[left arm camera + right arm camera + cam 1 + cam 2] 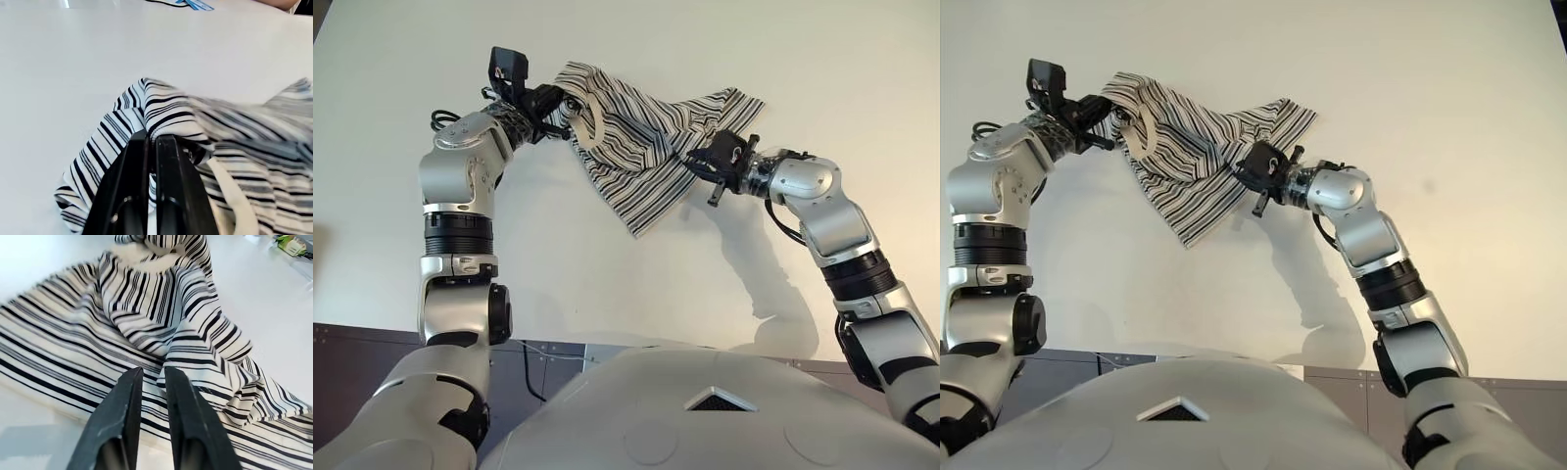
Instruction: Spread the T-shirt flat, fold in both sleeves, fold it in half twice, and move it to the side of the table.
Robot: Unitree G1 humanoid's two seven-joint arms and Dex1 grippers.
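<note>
Striped T-shirt [631,147] bunched, held by one gripper over plain white table [607,294], left gripper [556,104] clamped on collar end, right gripper [700,159] slightly open over the cloth, empty, dark panelling [372,362] below table's near edge

The left arm is bent sharply at the elbow, and its wrist is turned inward. The left end effector [564,110] has both fingers pressed almost together and pinches the T-shirt [626,147]. The right arm reaches forward with its forearm angled inward. The right end effector [703,159] is over the same cloth with nothing between its two narrowly spaced fingers.
</note>
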